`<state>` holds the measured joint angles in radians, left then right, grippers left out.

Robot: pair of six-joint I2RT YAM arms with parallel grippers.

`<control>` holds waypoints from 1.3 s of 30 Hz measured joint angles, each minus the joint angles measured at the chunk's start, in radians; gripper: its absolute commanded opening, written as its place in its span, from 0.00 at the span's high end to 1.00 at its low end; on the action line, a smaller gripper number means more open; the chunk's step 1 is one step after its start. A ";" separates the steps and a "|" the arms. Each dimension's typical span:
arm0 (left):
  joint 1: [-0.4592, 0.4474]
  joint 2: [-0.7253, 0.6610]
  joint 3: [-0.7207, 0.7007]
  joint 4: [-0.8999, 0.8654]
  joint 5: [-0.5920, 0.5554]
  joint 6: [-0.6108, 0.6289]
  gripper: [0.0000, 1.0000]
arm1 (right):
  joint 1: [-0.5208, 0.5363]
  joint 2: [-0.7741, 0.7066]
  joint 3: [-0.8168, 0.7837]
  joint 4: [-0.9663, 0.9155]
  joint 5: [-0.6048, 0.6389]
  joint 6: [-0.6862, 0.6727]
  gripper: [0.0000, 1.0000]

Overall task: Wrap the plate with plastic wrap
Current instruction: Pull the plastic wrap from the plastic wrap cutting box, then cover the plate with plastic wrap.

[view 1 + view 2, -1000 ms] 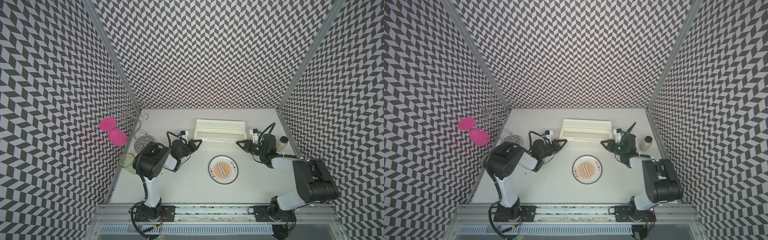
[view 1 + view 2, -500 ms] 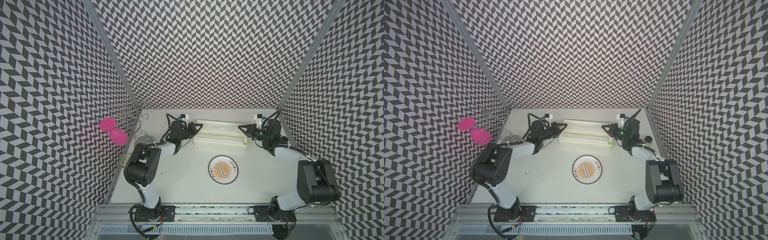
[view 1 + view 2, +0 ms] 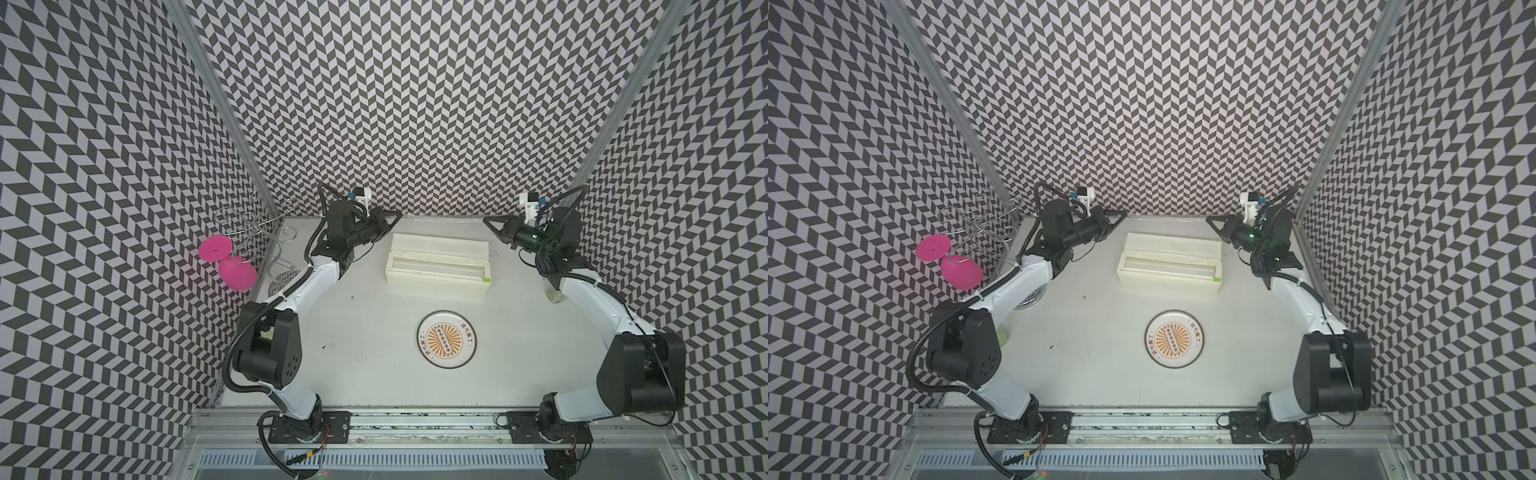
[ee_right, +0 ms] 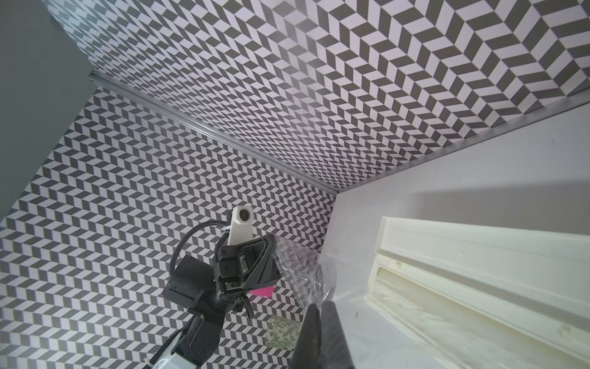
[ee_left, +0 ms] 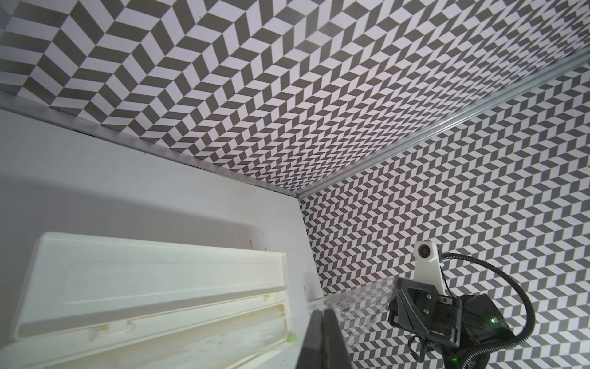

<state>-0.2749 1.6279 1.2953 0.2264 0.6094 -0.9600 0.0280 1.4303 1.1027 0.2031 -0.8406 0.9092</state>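
The box (image 3: pixel 438 264) lies across the back of the tabletop (image 3: pixel 365 332) with its lid folded back. The left tool (image 3: pixel 397 214) hangs above and just past one end of the box, and the right tool (image 3: pixel 487 219) hangs above and just past the end with the green tab. The two tips point toward each other over the box.

Each tool is pinched tight on a corner of the plastic wrap (image 5: pixel 360 306). The wrist views show the wrap as a clear, wrinkled sheet reaching from one tool to the other above the box. In both top views the sheet shows only as a faint, shiny line between the two tips.

The plate (image 3: pixel 446 339) lies flat on the tabletop on the side of the box nearer the arm bases. It sits closer to the box's green-tab end and well apart from both tools.
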 measured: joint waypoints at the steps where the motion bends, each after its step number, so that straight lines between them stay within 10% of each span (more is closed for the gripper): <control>1: 0.000 -0.027 -0.017 -0.008 0.006 0.002 1.00 | 0.000 -0.039 -0.026 -0.011 -0.005 -0.002 1.00; 11: -0.044 -0.345 -0.340 -0.033 0.054 0.030 1.00 | 0.002 -0.378 -0.203 -0.363 -0.007 -0.173 1.00; 26: -0.288 -0.633 -0.741 -0.217 -0.045 0.079 1.00 | 0.050 -0.643 -0.384 -1.054 0.307 -0.404 1.00; 39: -0.373 -0.644 -0.875 -0.315 -0.127 0.101 1.00 | 0.435 -0.658 -0.513 -1.173 0.562 -0.126 1.00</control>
<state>-0.6483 0.9836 0.4202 -0.0883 0.4828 -0.8593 0.4633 0.7719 0.5900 -0.9703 -0.2783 0.7830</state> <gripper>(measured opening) 0.044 0.047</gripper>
